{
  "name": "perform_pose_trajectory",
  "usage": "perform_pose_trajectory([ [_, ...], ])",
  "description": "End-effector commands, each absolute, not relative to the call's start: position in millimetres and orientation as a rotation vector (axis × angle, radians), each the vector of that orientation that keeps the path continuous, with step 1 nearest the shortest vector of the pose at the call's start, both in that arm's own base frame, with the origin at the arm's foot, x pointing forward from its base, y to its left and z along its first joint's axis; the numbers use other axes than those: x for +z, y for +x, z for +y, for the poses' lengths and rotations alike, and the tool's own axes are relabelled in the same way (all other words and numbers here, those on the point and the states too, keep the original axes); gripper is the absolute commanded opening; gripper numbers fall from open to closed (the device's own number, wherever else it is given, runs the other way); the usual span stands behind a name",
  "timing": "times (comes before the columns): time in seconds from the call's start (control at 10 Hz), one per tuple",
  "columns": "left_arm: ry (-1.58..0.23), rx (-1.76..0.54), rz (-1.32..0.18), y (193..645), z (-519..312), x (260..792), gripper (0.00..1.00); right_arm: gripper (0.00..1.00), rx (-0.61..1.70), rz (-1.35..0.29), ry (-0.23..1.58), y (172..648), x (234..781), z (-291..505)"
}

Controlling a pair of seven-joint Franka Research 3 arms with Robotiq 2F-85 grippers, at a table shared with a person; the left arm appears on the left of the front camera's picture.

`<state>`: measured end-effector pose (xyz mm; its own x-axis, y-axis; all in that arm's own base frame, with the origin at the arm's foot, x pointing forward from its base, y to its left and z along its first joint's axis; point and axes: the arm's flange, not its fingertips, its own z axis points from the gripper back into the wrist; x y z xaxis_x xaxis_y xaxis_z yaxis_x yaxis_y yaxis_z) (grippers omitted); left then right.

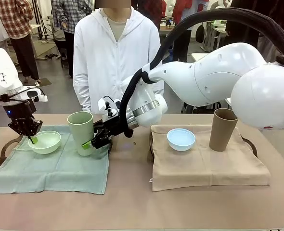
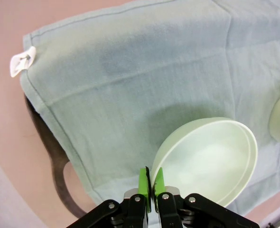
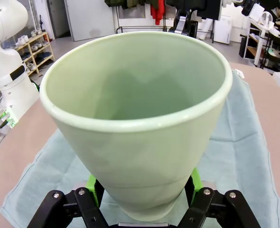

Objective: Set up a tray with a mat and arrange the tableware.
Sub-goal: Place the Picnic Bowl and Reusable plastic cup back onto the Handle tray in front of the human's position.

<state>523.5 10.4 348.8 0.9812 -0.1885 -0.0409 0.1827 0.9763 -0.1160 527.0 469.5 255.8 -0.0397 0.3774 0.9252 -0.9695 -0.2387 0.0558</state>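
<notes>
Both dark trays (image 1: 2,153) lie mostly hidden beneath their mats (image 1: 55,168).

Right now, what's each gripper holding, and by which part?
Left gripper pinches the pale green bowl by its rim, one pad inside, one outside. Right gripper has the pale green tumbler between its pads, low on the wall near the base.

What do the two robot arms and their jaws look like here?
Both arms have smooth, rounded white shells. The right arm carries a black corrugated cable hose along its top and a silver ring at the wrist. The left arm has dark cables by its wrist. Each ends in a black two-finger gripper, left gripper and right gripper, with bright green pads.
</notes>
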Motion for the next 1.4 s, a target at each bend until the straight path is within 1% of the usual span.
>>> perform_pose_trajectory([
  [0.0, -0.097, -0.207, 0.052, 529, 13, 350, 0.64, 1.0, 1.533, -0.777, 1.086, 531, 254, 469],
  [0.1, -0.097, -0.202, 0.054, 527, 14, 352, 0.71, 1.0, 1.534, -0.761, 1.074, 529, 255, 468],
  [0.2, -0.09, -0.208, 0.051, 525, 17, 357, 1.0, 1.0, 1.517, -0.711, 1.053, 528, 258, 464],
  [0.3, -0.087, -0.205, 0.053, 522, 21, 363, 0.91, 1.0, 1.502, -0.643, 1.03, 525, 264, 456],
  [0.4, -0.094, -0.208, 0.05, 518, 25, 369, 1.0, 1.0, 1.493, -0.604, 0.998, 523, 272, 449],
  [0.6, -0.114, -0.214, 0.04, 511, 32, 377, 1.0, 1.0, 1.45, -0.573, 0.931, 521, 287, 428],
  [0.7, -0.112, -0.218, 0.041, 508, 36, 381, 0.74, 1.0, 1.424, -0.58, 0.907, 520, 297, 417],
  [0.8, -0.103, -0.218, 0.046, 502, 41, 390, 0.83, 1.0, 1.378, -0.541, 0.861, 513, 314, 406],
  [0.9, -0.09, -0.228, 0.042, 496, 42, 401, 0.83, 1.0, 1.293, -0.486, 0.782, 504, 333, 392],
  [1.1, -0.042, -0.27, 0.019, 483, 29, 434, 0.83, 1.0, 1.045, -0.351, 0.656, 481, 381, 367],
  [1.3, 0.008, -0.313, -0.033, 469, -3, 469, 0.83, 1.0, 0.803, -0.248, 0.598, 460, 429, 337],
])
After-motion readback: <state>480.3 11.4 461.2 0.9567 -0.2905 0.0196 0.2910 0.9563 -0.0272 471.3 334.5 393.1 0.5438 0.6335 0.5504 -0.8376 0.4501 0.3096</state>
